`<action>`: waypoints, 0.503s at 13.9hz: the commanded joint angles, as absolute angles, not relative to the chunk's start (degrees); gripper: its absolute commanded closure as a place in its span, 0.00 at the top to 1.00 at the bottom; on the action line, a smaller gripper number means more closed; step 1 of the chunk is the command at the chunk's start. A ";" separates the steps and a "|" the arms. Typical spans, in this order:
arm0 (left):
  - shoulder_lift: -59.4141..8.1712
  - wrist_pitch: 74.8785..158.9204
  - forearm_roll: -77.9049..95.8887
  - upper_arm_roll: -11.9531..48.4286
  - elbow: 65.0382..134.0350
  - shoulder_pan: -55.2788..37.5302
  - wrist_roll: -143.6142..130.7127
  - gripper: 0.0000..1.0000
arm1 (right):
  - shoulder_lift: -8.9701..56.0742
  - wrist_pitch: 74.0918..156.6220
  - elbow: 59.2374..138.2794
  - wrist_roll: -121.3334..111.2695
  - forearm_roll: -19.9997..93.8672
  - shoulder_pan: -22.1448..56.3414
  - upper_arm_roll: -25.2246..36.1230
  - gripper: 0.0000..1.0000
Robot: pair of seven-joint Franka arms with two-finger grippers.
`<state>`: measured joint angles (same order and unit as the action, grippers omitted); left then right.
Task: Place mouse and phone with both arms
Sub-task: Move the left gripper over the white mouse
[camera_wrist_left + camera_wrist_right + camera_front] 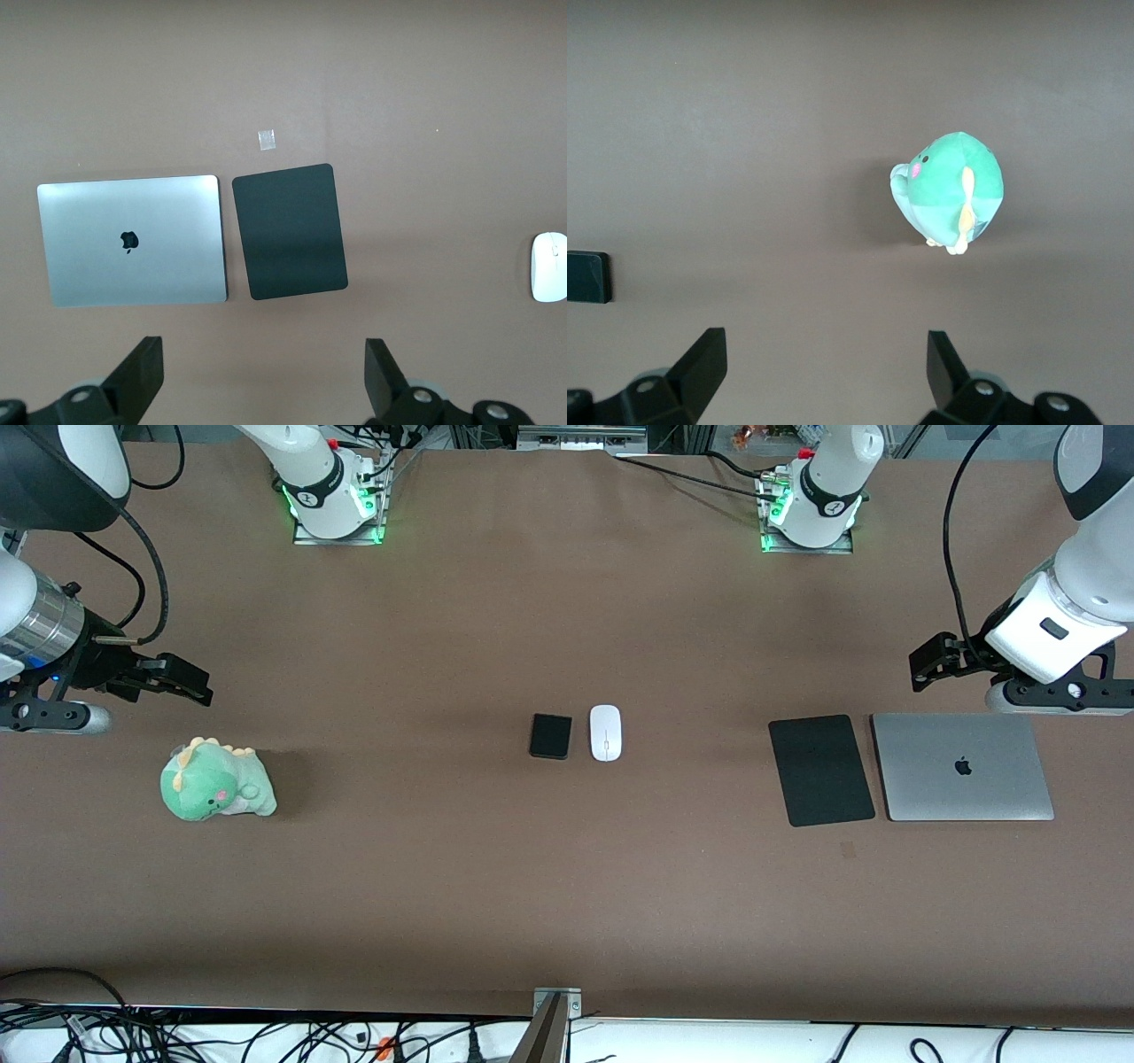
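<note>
The white mouse and the small black phone lie side by side at the middle of the table, the phone toward the right arm's end. My left gripper hangs open and empty over bare table beside the mouse pad and laptop, at the left arm's end. In the left wrist view the gripper is open and the mouse shows at the frame edge. My right gripper hangs open and empty over bare table by the plush. In the right wrist view the gripper is open and the phone shows at the edge.
A flat black mouse pad and a shut silver laptop lie at the left arm's end. A green plush dinosaur sits at the right arm's end. A small bit of tape lies near the pad.
</note>
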<state>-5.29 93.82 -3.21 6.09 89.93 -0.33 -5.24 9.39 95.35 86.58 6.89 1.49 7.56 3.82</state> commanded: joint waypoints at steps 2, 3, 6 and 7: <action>-7.37 89.31 -1.58 6.24 88.24 -1.84 -4.40 1.00 | 9.32 95.10 86.22 6.15 2.02 7.21 3.69 1.00; -8.08 87.56 -1.23 6.24 88.33 -3.59 -4.05 1.00 | 9.23 95.10 86.22 6.07 2.02 7.21 3.69 1.00; -12.56 87.10 -0.62 6.24 88.07 -9.39 -3.96 1.00 | 9.23 95.10 86.22 6.15 2.02 7.21 3.69 1.00; -14.74 87.53 -0.44 6.24 88.07 -11.32 -4.48 1.00 | 9.23 95.10 86.22 6.07 2.02 7.21 3.69 1.00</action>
